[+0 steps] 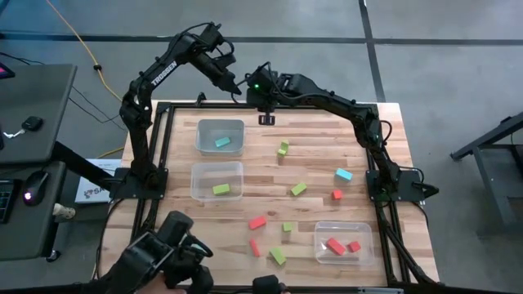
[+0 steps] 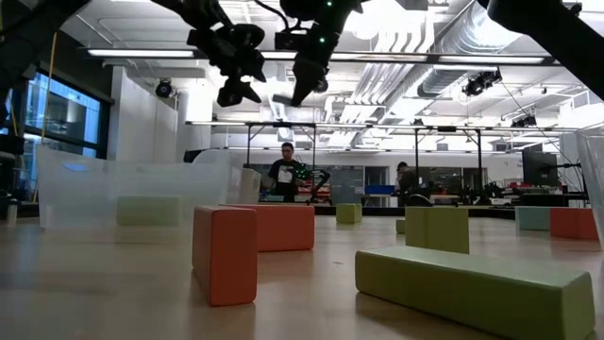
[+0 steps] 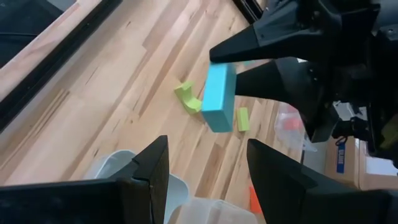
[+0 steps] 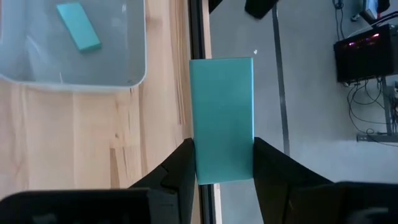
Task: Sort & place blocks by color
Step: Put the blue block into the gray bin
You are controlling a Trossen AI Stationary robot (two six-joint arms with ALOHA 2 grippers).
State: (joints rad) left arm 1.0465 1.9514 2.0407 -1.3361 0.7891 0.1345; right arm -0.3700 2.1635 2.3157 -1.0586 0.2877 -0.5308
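One cyan block (image 4: 222, 118) is hanging gripped in the right claw (image 4: 224, 163) above the counter's far edge, facing the left claw (image 3: 205, 165), gaping empty; next, I judge, a handover or drop into the cyan bin (image 1: 221, 136).

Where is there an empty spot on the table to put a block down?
Bare wood lies along the far edge, right of the bin holding a cyan block, and along the near left edge below the bin holding a green block. It is crowded between that bin and the bin with red blocks, where loose blocks are scattered.
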